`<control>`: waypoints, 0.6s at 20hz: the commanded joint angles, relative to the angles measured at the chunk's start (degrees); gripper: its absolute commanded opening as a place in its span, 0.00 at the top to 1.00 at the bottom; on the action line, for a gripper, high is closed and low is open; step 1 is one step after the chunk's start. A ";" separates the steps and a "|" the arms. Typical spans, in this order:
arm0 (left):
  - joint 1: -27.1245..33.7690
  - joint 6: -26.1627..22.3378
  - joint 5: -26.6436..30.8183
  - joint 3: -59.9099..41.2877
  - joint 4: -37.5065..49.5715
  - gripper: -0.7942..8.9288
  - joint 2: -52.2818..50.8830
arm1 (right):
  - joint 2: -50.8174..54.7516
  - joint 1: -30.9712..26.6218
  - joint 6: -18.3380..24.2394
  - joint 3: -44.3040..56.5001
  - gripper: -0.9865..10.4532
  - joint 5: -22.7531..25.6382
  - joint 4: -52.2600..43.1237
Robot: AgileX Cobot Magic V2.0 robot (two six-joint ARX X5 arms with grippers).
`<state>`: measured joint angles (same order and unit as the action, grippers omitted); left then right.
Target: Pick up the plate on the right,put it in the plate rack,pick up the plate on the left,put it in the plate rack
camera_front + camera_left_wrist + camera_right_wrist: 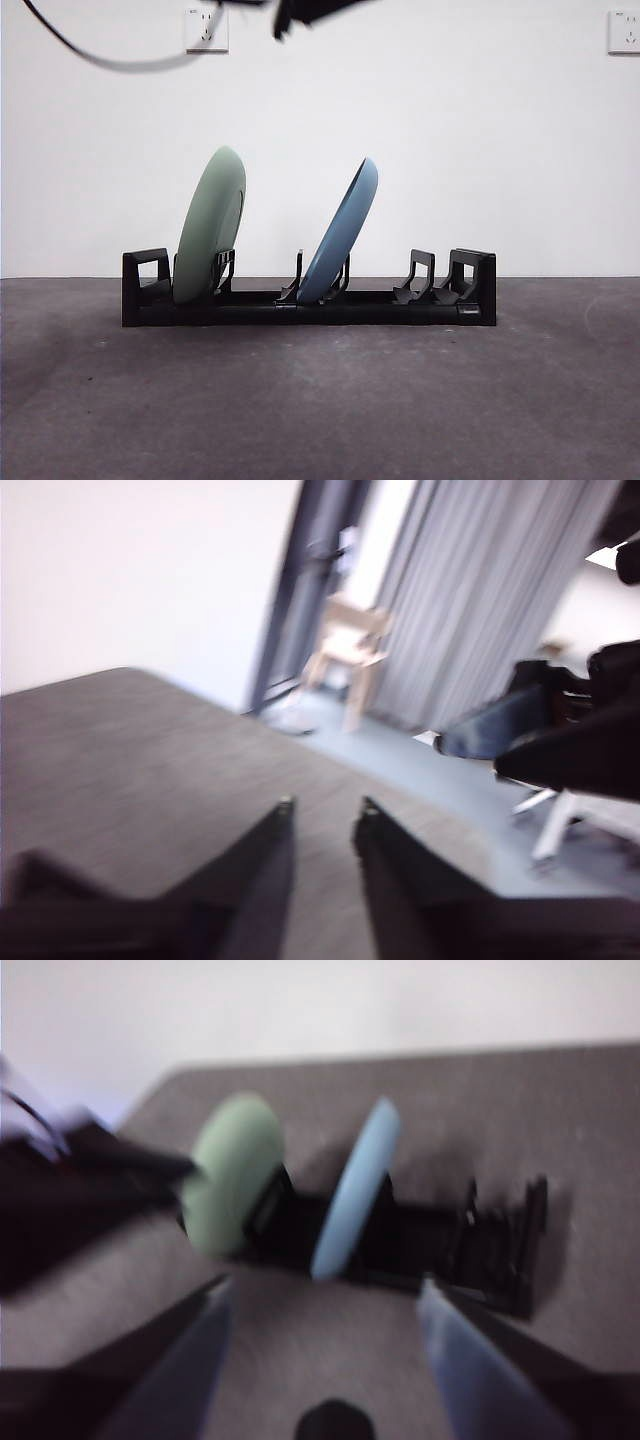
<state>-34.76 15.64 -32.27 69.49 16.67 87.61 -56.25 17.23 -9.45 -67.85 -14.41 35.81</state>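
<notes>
A black plastic plate rack (308,300) is seen on a dark grey mottled desk (320,400), with a pale green plate (210,225) and a light blue plate (340,232) in it.

The plate rack (310,305) looks like black moulded plastic with a faint sheen, and the green plate (210,228) and the blue plate (342,235) standing in it have smooth, softly matt surfaces. The table (320,400) is covered in a dull grey, slightly mottled, cloth-like surface, and the wall (450,140) behind is plain matt white
</notes>
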 commanded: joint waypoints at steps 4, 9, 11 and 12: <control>-1.42 -17.20 23.67 0.11 -23.96 0.93 -11.08 | -0.24 0.02 3.96 0.07 0.92 8.48 4.90; -2.12 -17.62 42.69 0.09 -40.11 0.93 -20.92 | 1.88 0.09 3.93 1.18 0.92 13.29 7.91; -2.12 -17.57 48.44 0.07 -47.34 0.93 -24.68 | 5.29 0.13 3.04 4.72 0.92 14.82 5.75; -2.12 -17.57 50.82 -0.09 -50.29 0.93 -26.32 | 7.23 0.13 2.38 6.86 0.92 14.80 4.79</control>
<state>-36.80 -1.13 17.96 69.80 -33.34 61.14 -49.15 17.26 -6.35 -62.08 0.19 40.62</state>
